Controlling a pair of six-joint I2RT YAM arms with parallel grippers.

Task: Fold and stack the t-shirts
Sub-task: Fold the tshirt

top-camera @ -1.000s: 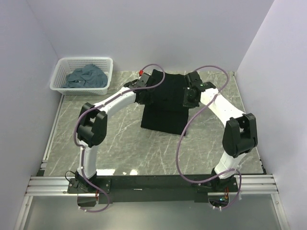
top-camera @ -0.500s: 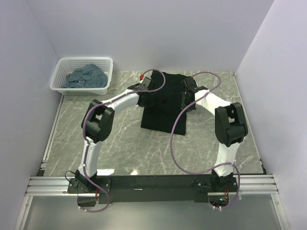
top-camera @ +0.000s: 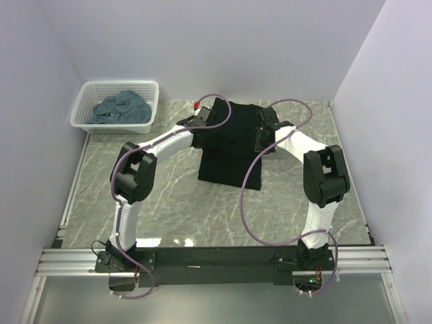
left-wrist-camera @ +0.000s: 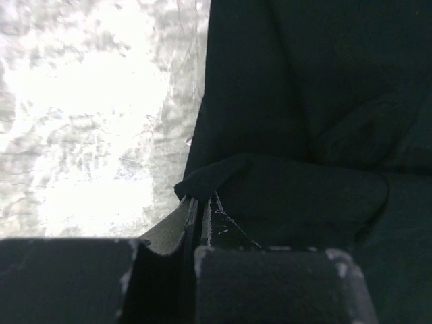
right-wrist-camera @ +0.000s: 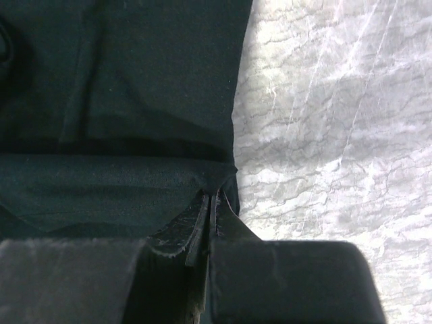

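Overhead, the arms hide where the black t-shirt is gripped. Wrist views show left jaws and right jaws each pinched tight on its edge.

Robot test cell in a lab.
Plain white partition walls box in a marble-patterned worktop; left arm and right arm are bolted to an aluminium rail.

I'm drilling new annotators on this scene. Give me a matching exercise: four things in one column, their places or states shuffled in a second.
1 black cloth t-shirt
2 crumpled blue-grey cloth
3 white plastic lattice basket
4 right gripper

a far left corner of the table
b pinching black cloth
c lying mid-table
d inside the basket

Pairs: 1-c, 2-d, 3-a, 4-b
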